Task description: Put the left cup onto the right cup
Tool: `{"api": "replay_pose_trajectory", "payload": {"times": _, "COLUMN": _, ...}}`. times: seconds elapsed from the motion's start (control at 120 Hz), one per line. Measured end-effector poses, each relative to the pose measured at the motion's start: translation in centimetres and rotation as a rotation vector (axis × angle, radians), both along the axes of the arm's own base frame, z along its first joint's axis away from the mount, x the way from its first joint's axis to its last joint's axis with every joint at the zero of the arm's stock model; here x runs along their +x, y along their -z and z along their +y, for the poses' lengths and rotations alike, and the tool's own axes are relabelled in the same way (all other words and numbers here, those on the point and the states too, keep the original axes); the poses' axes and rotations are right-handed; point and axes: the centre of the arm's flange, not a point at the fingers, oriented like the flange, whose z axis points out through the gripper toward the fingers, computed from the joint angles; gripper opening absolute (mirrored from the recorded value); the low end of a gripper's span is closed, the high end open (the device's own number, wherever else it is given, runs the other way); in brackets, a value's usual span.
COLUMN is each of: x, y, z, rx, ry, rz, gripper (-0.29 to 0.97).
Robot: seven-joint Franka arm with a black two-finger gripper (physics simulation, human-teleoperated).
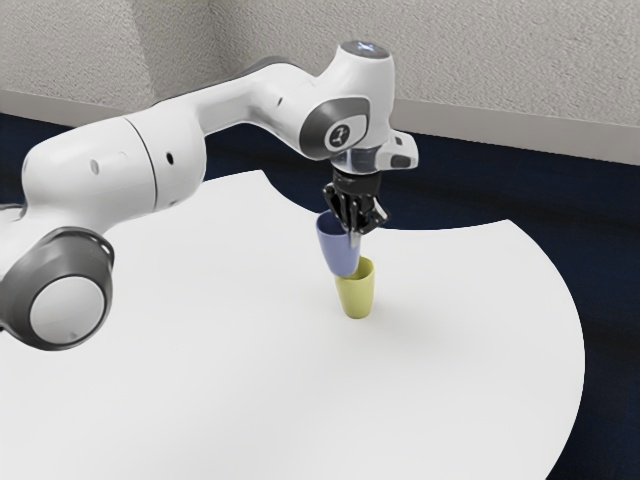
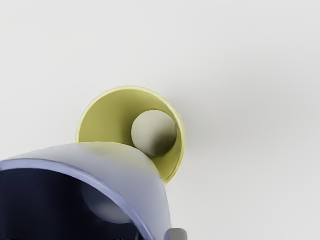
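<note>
Carefully, I am gripping the blue cup (image 1: 337, 252) by its rim in my claw (image 1: 352, 230), holding it tilted at the mouth of the yellow cup (image 1: 357, 293) on the worktop (image 1: 200, 380), and aiming to centre and level it before lowering.

The periwinkle cup (image 1: 335, 255) is plain lavender-blue outside and dark navy inside. The yellow-green cup (image 1: 356, 298) is plain, with a paler base. The tabletop (image 1: 200, 380) is white, the arm (image 1: 180, 140) white with grey joints, the jaws black, the floor (image 1: 570, 190) navy, and the wall (image 1: 500, 50) speckled pale grey.
</note>
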Motion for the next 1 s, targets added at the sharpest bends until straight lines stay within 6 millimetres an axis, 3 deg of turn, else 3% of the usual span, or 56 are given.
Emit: {"api": "replay_pose_trajectory", "payload": {"times": 1.0, "x": 1.4, "y": 2.0, "z": -0.3, "rx": 0.016, "ry": 0.040, "rz": -0.011, "gripper": -0.11}}
